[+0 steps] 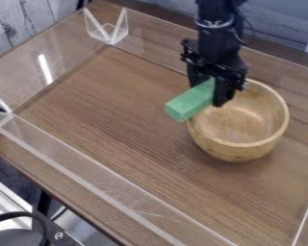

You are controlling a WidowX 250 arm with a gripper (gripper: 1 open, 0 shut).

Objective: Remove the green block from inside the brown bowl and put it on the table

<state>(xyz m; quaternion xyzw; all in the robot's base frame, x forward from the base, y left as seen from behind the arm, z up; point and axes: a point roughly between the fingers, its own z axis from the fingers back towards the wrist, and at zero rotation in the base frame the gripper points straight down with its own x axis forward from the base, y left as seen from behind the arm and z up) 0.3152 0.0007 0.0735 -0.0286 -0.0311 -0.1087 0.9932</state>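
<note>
My black gripper (212, 88) points straight down and is shut on one end of the green block (189, 101). The bright green brick hangs tilted, its free end sticking out to the lower left over the bowl's left rim and the tabletop beside it. The brown bowl (246, 130) sits at the right of the table (105, 125); its pale inside is bare. The gripper stands just above the bowl's upper-left rim.
Clear acrylic walls (66, 178) line the table's edges. A small clear bracket (108, 27) stands on the wall at the back left. Bare wood-grain surface spreads to the left of the bowl and in front of it.
</note>
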